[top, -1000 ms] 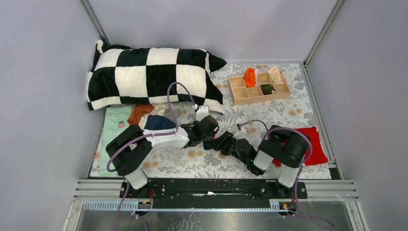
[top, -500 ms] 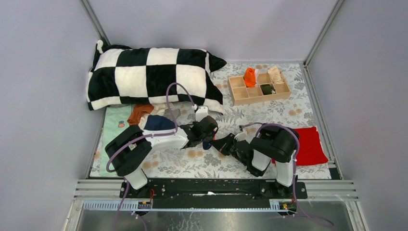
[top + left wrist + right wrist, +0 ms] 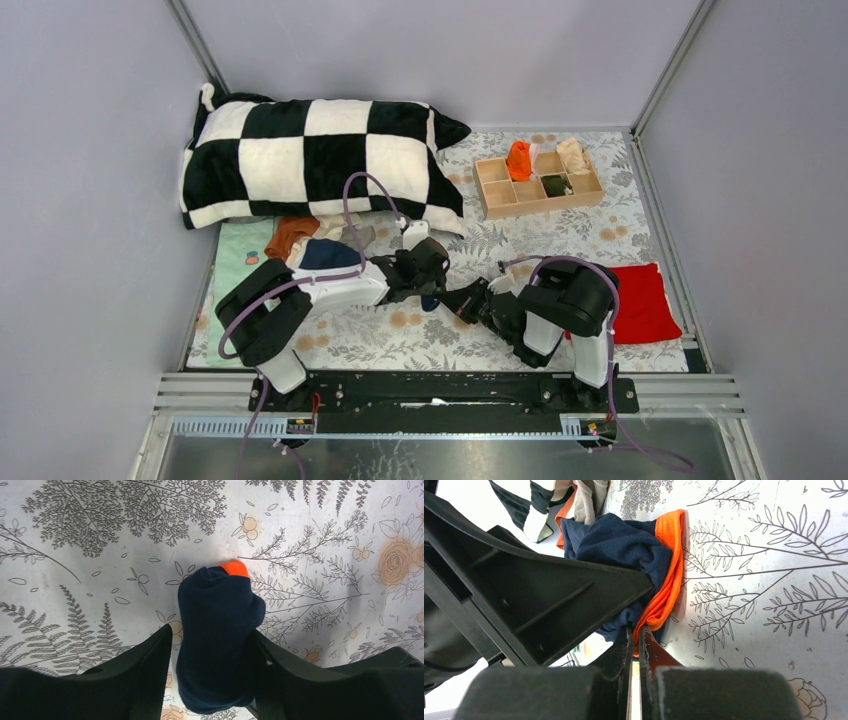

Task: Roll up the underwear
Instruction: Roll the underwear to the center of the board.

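A navy underwear (image 3: 217, 630) with orange trim (image 3: 669, 580) lies rolled on the floral sheet, mid-table (image 3: 432, 301). My left gripper (image 3: 212, 632) straddles the roll, open: its left finger (image 3: 150, 655) stands clear, its right finger (image 3: 280, 665) rests against the cloth. My right gripper (image 3: 636, 632) comes from the right, shut, pinching the orange waistband at the roll's end. More underwear, rust-brown (image 3: 290, 232) and navy (image 3: 330, 255), is piled behind the left arm.
A black-and-white checked pillow (image 3: 320, 160) fills the back left. A wooden compartment box (image 3: 497, 195) at the back right holds an orange roll (image 3: 518, 160), a beige one (image 3: 573, 155) and a dark one. A red cloth (image 3: 645, 300) lies at the right.
My right gripper has shut on the roll's orange trim. My left gripper's jaws have widened off the roll.
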You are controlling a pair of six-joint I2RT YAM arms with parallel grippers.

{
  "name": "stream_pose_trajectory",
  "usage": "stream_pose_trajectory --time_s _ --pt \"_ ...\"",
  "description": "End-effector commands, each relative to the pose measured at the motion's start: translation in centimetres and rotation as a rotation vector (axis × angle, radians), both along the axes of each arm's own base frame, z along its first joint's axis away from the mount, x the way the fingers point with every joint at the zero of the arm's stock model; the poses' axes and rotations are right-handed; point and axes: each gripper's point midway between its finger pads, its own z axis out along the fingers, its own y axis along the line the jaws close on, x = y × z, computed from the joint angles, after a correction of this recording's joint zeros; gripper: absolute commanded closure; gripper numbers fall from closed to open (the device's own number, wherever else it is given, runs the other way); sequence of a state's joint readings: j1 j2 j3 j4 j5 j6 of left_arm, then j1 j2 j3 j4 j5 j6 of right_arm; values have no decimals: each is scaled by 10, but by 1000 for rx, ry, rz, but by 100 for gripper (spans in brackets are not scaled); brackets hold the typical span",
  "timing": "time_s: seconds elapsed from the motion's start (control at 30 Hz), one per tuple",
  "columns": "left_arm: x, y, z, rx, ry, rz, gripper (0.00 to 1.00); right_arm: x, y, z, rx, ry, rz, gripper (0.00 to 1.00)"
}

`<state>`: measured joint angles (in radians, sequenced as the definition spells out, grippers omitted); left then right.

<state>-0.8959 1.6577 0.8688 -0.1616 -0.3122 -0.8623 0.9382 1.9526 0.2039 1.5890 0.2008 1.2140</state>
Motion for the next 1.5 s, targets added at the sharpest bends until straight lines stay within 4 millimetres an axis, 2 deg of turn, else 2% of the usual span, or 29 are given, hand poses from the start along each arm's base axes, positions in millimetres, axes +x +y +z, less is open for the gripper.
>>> stream_pose_trajectory --time_s 0.0,0.17,0.27,0.37,0.5,0.6,0.87,1.1,1.47 --pt "2 10 15 -2 6 8 38 5 -15 -19 -68 24 -63 100" --pt "11 11 48 -85 -85 3 26 4 -14 -19 -67 31 -58 100" --pt "10 17 60 -128 -124 0 19 4 -15 -20 -65 36 -61 100" --pt "6 27 68 -159 -158 5 16 3 -14 -20 -61 41 -59 100" --pt "-1 45 59 -152 -157 26 22 3 -14 -19 -57 44 -57 100" --pt "-4 50 48 -157 -137 31 26 2 -11 -20 -55 47 -48 100" --pt "2 34 45 -233 -148 -9 31 0 -13 -23 -61 58 -47 100" --pt "6 27 64 -279 -194 -32 35 -1 -13 -27 -58 74 -45 100" --pt "3 9 57 -337 -154 -74 52 -3 -13 -30 -57 84 -42 100"
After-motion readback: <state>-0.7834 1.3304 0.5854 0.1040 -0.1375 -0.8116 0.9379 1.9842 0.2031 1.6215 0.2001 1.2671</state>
